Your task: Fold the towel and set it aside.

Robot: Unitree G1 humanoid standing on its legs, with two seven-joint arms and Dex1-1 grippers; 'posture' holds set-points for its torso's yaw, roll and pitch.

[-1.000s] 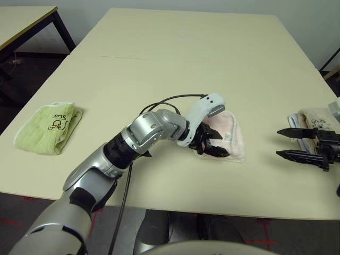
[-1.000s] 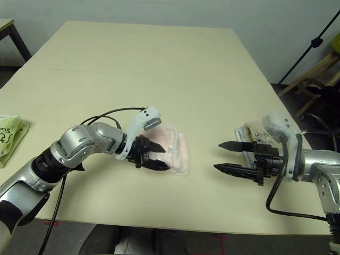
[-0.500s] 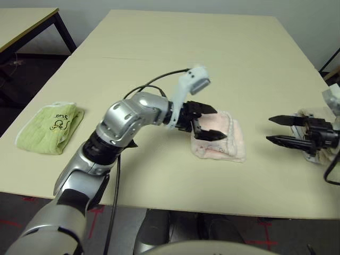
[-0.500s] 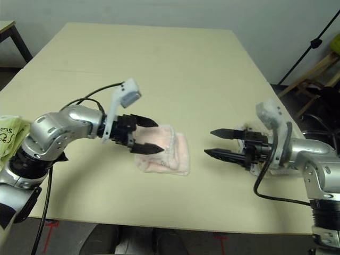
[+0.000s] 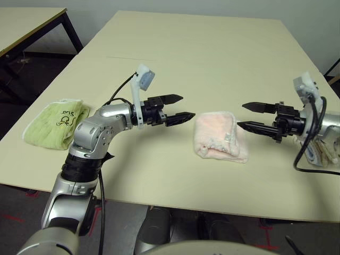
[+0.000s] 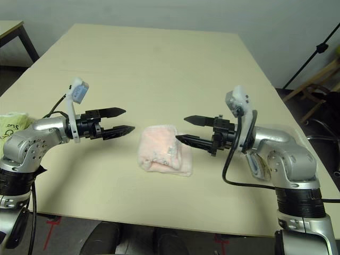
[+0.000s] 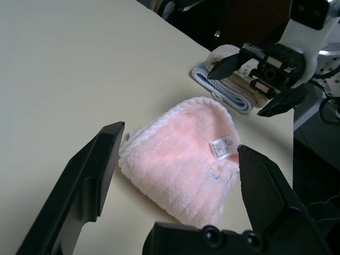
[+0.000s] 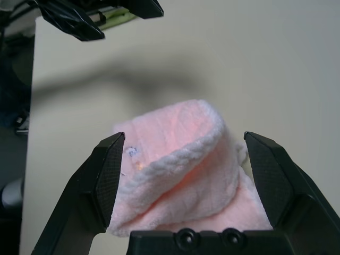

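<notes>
Table (image 5: 212, 48): large, pale beige top, running from the near edge to the far wall; carries all items below.

Second table (image 5: 26, 21): same pale top on dark legs, standing apart at the far left.

Left arm (image 5: 90, 143): silver forearm reaching from the near left toward the centre. Left gripper (image 5: 180, 107): two black fingers spread apart, holding nothing, pointing right at the towel and stopping just short of its left side. A white camera housing (image 5: 142, 85) rises above the wrist, with a black cable looping beside it.

Right arm (image 6: 281, 159): silver, reaching in from the right. Right gripper (image 5: 249, 116): black fingers spread apart, empty, pointing left at the towel, the nearer fingertip just beside the towel's right edge; contact cannot be confirmed.

Towel (image 5: 220, 135): pale pink terry cloth with white edging, folded into a compact bundle, lying flat on the table near its near edge, between the two grippers. A small white label (image 7: 222, 149) and faint printed figures show on its upper face. Layered folds face the right gripper.

Lime-green towel (image 5: 53, 123): folded, with dark printed lettering, lying at the near left edge of the table, well apart from the pink one.

Cream towel (image 7: 228, 85): folded, with a pale blue edge, lying on the right side of the table beneath the right wrist.
</notes>
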